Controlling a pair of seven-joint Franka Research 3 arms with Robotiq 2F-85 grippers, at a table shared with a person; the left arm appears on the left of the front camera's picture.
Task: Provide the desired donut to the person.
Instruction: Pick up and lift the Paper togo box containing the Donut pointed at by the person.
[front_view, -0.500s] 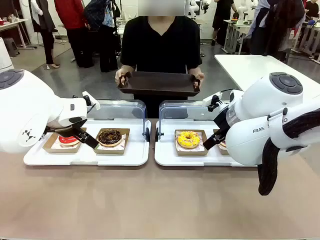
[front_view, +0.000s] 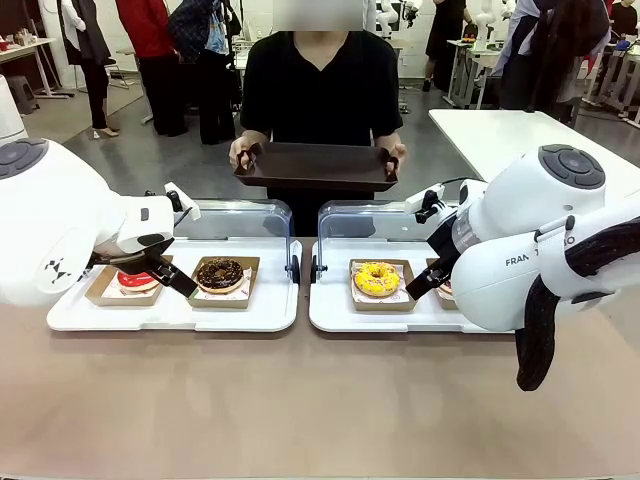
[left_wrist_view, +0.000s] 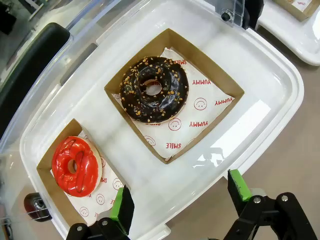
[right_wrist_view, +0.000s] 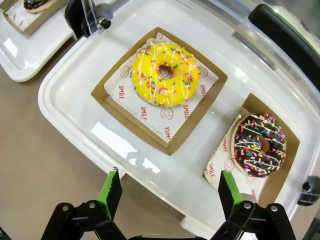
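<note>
Across the tabletop (front_view: 300, 410) we see the person (front_view: 320, 90) holding a dark tray (front_view: 318, 166) at the far side; our left hand (left_wrist_view: 180, 194) hangs empty and spread apart above the red donut (left_wrist_view: 75, 165) and the nut donut (left_wrist_view: 154, 89); our right hand (right_wrist_view: 170, 184), also spread apart, hangs above the yellow donut (right_wrist_view: 165, 74) and the sprinkled donut (right_wrist_view: 260, 145); each lies in its own box (left_wrist_view: 222, 87).

Bare brown tabletop (front_view: 300, 400) on the near side: free passage. Both white plastic trays (front_view: 170, 318) open above; raised clear lids (front_view: 235, 218) wall their far edges.
</note>
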